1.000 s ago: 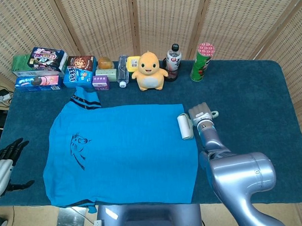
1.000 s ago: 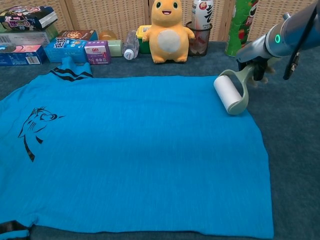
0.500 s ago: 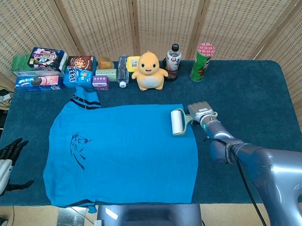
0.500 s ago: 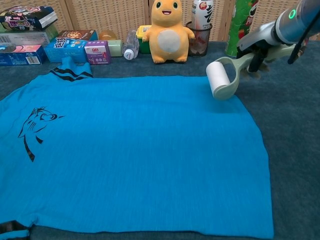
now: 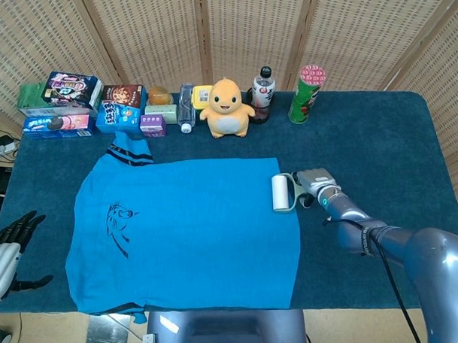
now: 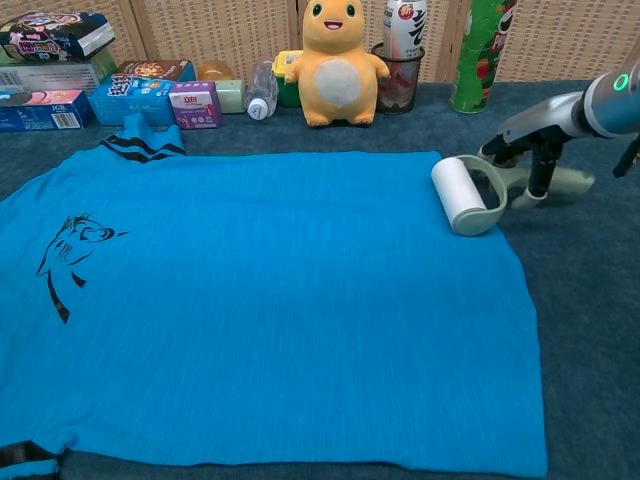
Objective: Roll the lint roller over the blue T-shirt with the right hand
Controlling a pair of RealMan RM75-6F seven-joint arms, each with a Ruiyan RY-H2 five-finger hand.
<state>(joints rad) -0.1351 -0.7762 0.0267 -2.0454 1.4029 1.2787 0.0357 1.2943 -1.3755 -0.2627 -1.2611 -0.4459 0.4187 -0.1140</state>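
Woven cane screens stand behind a worktop (image 5: 378, 136) covered in dark blue cloth. The right hand (image 6: 535, 155) is seen open at the pale green handle of the lint roller (image 6: 462, 195), with fingers (image 6: 545, 175) spread apart either side of the handle near its outer end. The roller's white drum is resting on the right edge of the blue T-shirt (image 6: 260, 300), near its far right corner.

The roller is judged light and rigid, with a sticky drum; it is best gripped by the handle, away from the adhesive. The shirt is judged soft and thin, liable to bunch or lift if the drum drags.

The drum's long axis is seen to run front to back; the handle points to the robot's right, away from the shirt.

The left hand (image 5: 7, 247) hangs off the worktop's left edge, fingers apart, nothing held.
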